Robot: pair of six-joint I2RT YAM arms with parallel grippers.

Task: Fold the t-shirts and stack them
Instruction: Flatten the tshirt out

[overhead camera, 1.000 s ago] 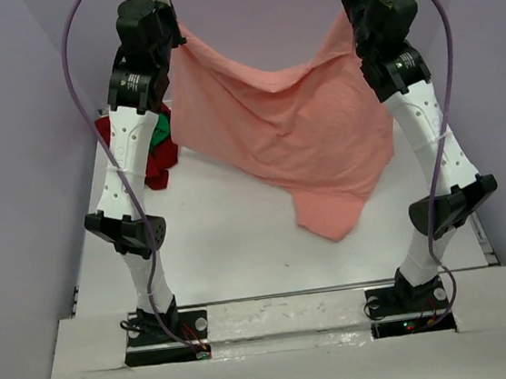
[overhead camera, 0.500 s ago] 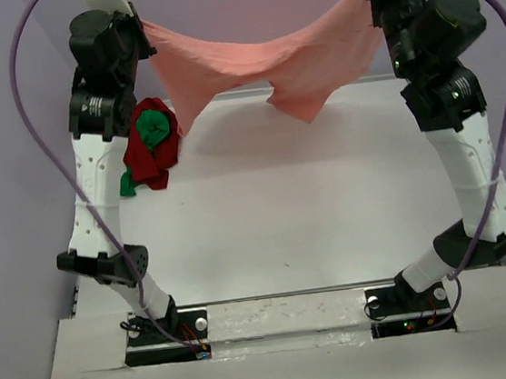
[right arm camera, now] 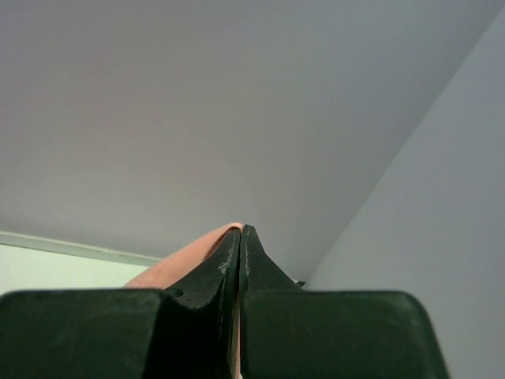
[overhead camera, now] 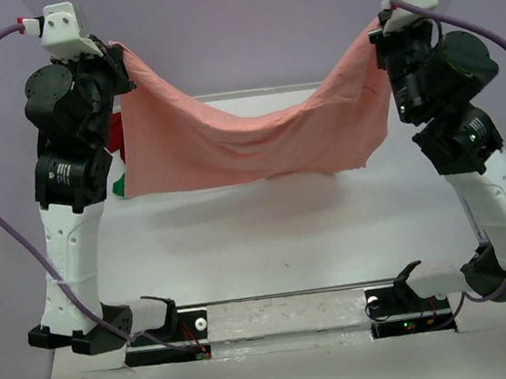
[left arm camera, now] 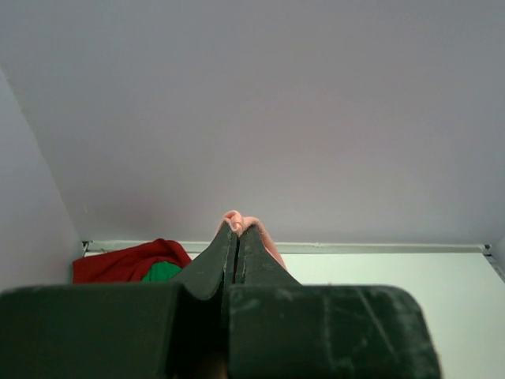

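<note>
Both end effectors [left arm camera: 237, 229] [right arm camera: 240, 230] raised high, clamped tight.

The salmon-pink t-shirt [overhead camera: 257, 143] is soft, matt cloth, lightly creased. The dark red t-shirt [left arm camera: 118, 264] and the green t-shirt [left arm camera: 162, 272] look like the same dull cloth. The left gripper [left arm camera: 237, 229] and right gripper [right arm camera: 240, 231] are matt black plastic, faintly scuffed. The table [overhead camera: 277, 242] is white and smooth with a slight sheen.

The top camera sits high at the near edge, looking down across the table [overhead camera: 268, 243] to the back wall [overhead camera: 254, 34]. Each wrist camera peers close along its hand — left hand [left arm camera: 237, 229], right hand [right arm camera: 241, 230] — at that wall; all share the pink shirt [overhead camera: 247, 140].
</note>
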